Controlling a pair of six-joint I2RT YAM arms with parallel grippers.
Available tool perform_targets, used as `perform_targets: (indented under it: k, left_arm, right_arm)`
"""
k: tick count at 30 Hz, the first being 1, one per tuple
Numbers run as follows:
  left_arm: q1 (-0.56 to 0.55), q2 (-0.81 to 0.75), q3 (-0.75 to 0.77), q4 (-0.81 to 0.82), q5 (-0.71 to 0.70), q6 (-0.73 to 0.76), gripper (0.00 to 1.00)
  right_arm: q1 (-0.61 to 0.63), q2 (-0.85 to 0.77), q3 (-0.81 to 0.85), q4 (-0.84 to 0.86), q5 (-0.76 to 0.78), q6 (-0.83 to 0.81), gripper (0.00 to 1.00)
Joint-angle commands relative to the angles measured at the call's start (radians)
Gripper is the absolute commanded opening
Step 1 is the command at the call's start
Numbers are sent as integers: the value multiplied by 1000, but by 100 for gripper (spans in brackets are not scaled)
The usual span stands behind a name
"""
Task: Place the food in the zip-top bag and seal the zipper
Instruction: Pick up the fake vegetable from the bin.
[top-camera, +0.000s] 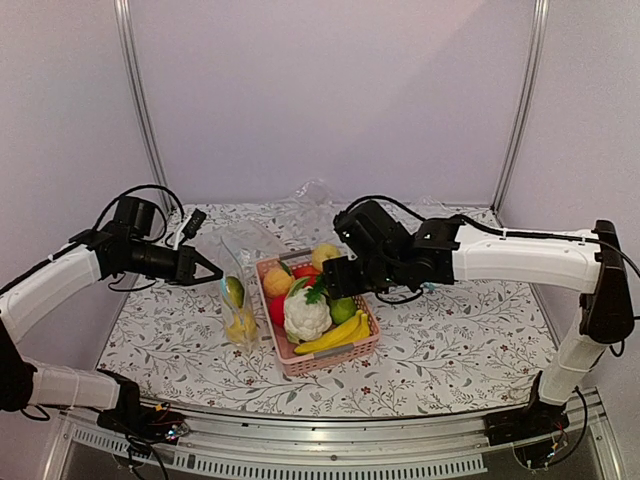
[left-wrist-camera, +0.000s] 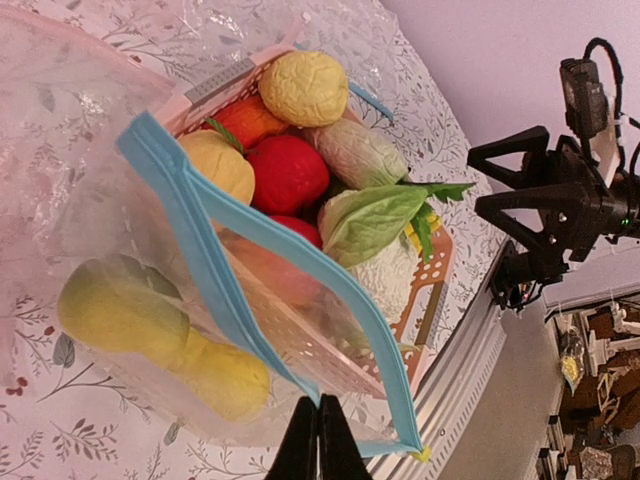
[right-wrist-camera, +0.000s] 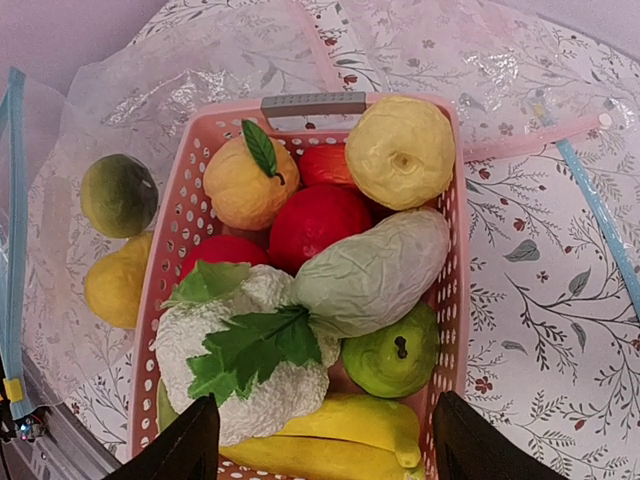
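Note:
The zip-top bag (top-camera: 243, 262) hangs just left of the pink basket (top-camera: 335, 362), its mouth gaping. My left gripper (left-wrist-camera: 318, 440) is shut on the light-blue zipper (left-wrist-camera: 214, 255) at one end of the mouth. Inside the bag lie a round green fruit (left-wrist-camera: 112, 300) and a yellow lemon (left-wrist-camera: 222, 380); the right wrist view also shows this green fruit (right-wrist-camera: 118, 195) and lemon (right-wrist-camera: 117, 281). A white oblong piece (right-wrist-camera: 372, 270) rests in the basket (right-wrist-camera: 446, 300). My right gripper (right-wrist-camera: 325, 450) hovers open above the basket's near end, holding nothing.
The basket also holds a cauliflower (right-wrist-camera: 250, 365), a banana bunch (right-wrist-camera: 345, 432), a green pear-like fruit (right-wrist-camera: 395, 352), red fruits (right-wrist-camera: 320, 222) and yellow round ones (right-wrist-camera: 402, 150). More clear plastic with blue and pink strips (right-wrist-camera: 600, 215) lies behind the basket. The table's front rail (top-camera: 330, 435) is near.

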Motion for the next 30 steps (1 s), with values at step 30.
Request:
perform_targets:
  k: [30]
  left_arm:
    - [14,31,28,-14,14,17,0]
  right_arm:
    - [65,330,328,-204,202,-4,50]
